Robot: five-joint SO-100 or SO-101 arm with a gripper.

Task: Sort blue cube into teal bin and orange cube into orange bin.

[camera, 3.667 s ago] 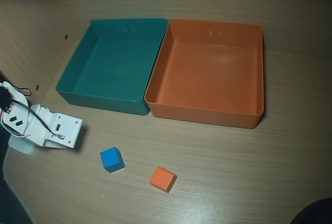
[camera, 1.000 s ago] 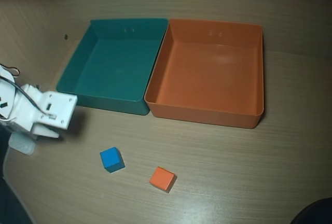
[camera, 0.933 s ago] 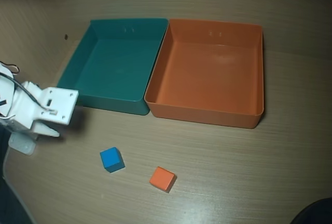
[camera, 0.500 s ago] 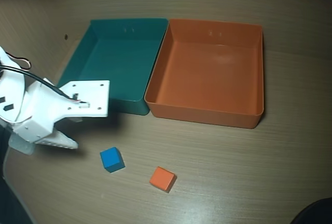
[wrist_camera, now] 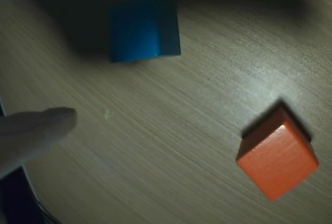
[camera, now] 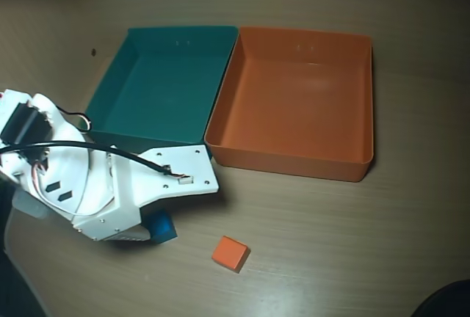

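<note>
White arm (camera: 110, 192) reaching rightward, low; end effector (wrist_camera: 41, 53) fingers parted

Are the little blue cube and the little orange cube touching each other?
Apart. The wrist view shows bare wooden table between the small blue cube and the small orange cube.

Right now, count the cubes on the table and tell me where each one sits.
2. The blue cube lies on the table in front of the teal bin, partly hidden under the arm in the overhead view. The orange cube lies to its right, apart from it.
</note>
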